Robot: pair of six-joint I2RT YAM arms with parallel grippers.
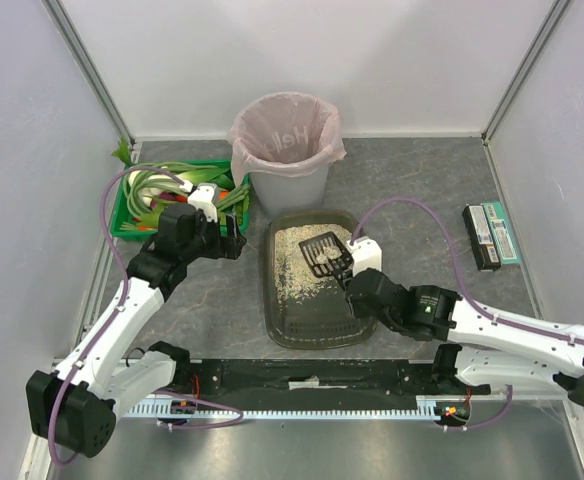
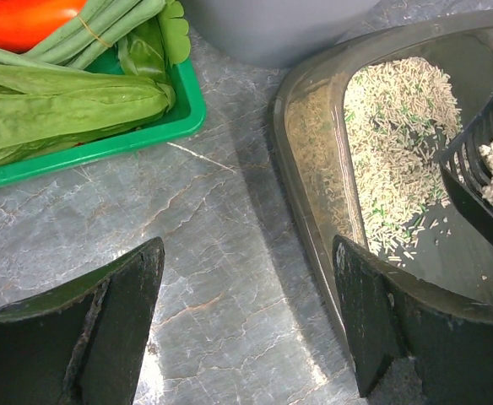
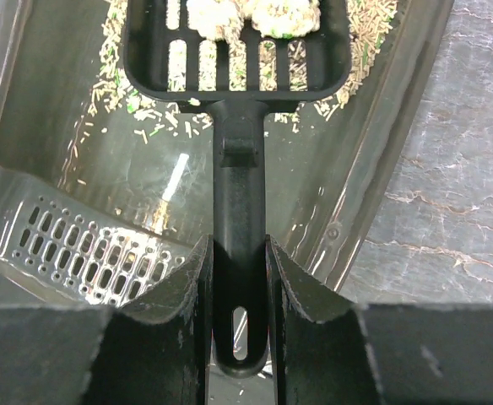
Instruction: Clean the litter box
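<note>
The dark olive-grey litter box lies in the middle of the table with beige litter in its far half. My right gripper is shut on the handle of a black slotted scoop, held over the litter with pale clumps in its bowl. The right wrist view shows the handle clamped between my fingers over the box floor. My left gripper is open and empty beside the box's left rim, over bare table; the scoop shows at its right.
A grey bin with a pink bag stands behind the litter box. A green crate of vegetables sits at the back left, close to my left arm. A dark flat box lies at the right. White walls enclose the table.
</note>
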